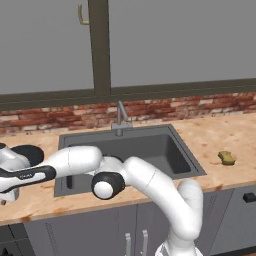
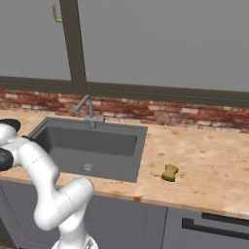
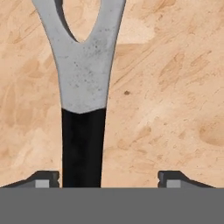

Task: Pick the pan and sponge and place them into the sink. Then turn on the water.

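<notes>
On the counter [image 1: 220,137] left of the sink [image 1: 165,150], the pan [image 1: 29,153] lies flat, its dark round body partly hidden behind the arm in the left base view. Seen from the hand, its handle [image 3: 83,96] runs straight up the frame: a black stem that widens into a grey forked end. The gripper [image 3: 107,179] stands spread above it, with the stem close by one fingertip [image 3: 43,178] and well clear of the other, so the handle is off-centre between the jaws.

The pan looks rigid and fairly heavy for its size, and smooth enough to slip. The handle is probably the only part narrow enough to pinch; held there, the body would likely sag or swing, so a grip close to the pan body seems wiser.

Well apart, right of the basin, the sponge [image 2: 169,172] sits alone; it should be light and soft, easy to squeeze. A slim faucet [image 2: 86,108] stands at the back rim, dry, below a brick backsplash [image 2: 194,115]. The speckled stone counter looks hard and level.
</notes>
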### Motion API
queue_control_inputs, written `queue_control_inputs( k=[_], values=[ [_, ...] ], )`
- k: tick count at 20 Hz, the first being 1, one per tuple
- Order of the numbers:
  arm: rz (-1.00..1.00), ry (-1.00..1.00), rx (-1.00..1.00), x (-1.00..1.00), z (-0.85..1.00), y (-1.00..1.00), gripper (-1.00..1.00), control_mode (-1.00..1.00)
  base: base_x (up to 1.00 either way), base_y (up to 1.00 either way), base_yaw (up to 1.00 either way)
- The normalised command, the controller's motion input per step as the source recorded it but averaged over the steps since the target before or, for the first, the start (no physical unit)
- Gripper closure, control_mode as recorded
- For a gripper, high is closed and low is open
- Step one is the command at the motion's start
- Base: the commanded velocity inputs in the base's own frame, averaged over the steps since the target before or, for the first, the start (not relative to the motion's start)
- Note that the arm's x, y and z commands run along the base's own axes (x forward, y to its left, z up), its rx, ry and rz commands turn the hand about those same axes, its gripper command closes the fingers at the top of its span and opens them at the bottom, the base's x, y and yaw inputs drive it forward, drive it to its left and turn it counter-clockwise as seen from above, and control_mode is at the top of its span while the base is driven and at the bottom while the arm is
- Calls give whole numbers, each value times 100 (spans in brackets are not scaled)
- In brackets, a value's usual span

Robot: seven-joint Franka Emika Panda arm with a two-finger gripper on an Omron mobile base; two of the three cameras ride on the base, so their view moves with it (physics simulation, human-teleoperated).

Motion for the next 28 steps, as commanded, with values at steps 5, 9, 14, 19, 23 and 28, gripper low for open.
queue_control_inputs(
  k=[5,9,14,19,23,28],
  values=[
    [10,5,-17,0,-20,9,100,-100,0,0,0],
    [4,1,-17,-5,-11,-2,100,-100,0,0,0],
    [0,0,-19,-4,-12,-4,100,-100,0,0,0],
    [0,-3,-18,0,-8,-6,100,-100,0,0,0],
    [-5,-12,-17,-6,7,-12,100,-100,0,0,0],
    [-7,-5,-11,-7,17,-34,100,-100,0,0,0]
  ],
)
